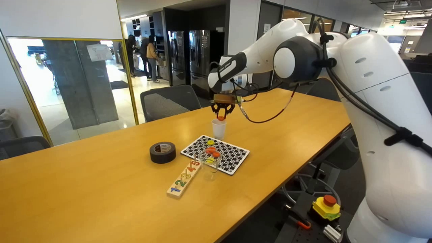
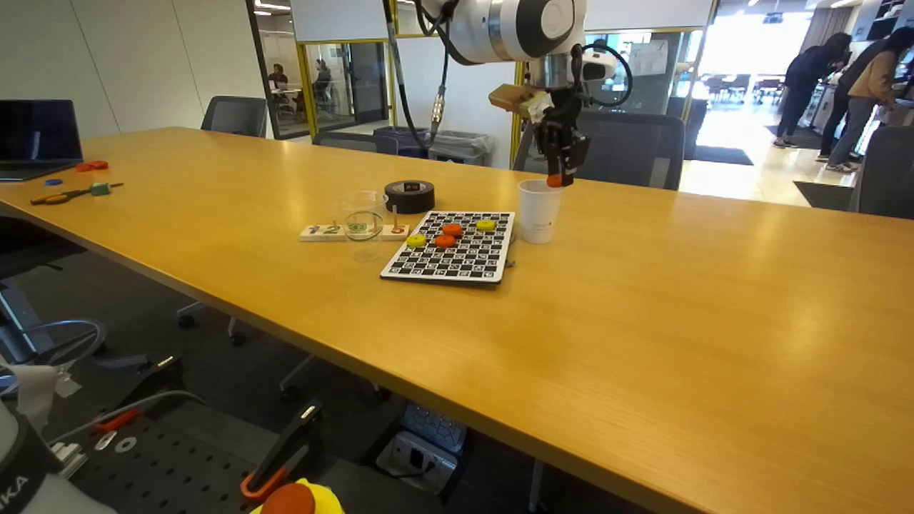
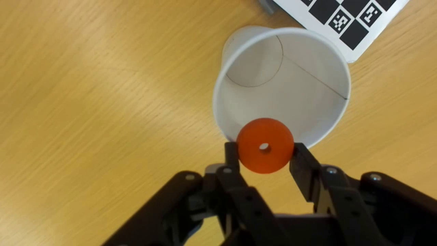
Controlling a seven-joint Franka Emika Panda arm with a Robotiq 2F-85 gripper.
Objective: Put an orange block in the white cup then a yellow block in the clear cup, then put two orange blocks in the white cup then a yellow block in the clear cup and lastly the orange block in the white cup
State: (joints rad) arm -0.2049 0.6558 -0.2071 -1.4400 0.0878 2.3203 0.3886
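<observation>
Pincer: the gripper (image 3: 265,151) is clenched on an orange block (image 3: 265,129), holding it from both sides. Block is a smooth, rounded disc, small hole through its middle.

Location: block sits over the edge of the white cup (image 1: 219,131), at rim level or just above it; contact with the rim cannot be told.

White cup: plain, opaque, tapering slightly to the base, upright on the wood-grained table (image 1: 118,182). Inside, a fine seam runs down the wall to a round floor.

Clear cup (image 2: 363,207): colourless, see-through, faint outline, upright; it and the white cup stand at opposite sides of the checkered board (image 2: 471,265). Board is thin and flat, black and white with a pale border. On it: two orange blocks (image 2: 452,229) and two yellow blocks (image 2: 485,225), low and round.

Surroundings: black tape roll (image 1: 162,157) lies flat, apart from the board. Wooden number strip (image 1: 182,184), pale, coloured numerals, lies just beside the clear cup. Laptop (image 2: 39,135) well apart. Mesh-backed chair (image 1: 172,101) beyond the table edge.

In the way: in an exterior view the clear cup stands before part of the board, some blocks showing through its wall. In the wrist view the held block hides part of the white cup's rim.
</observation>
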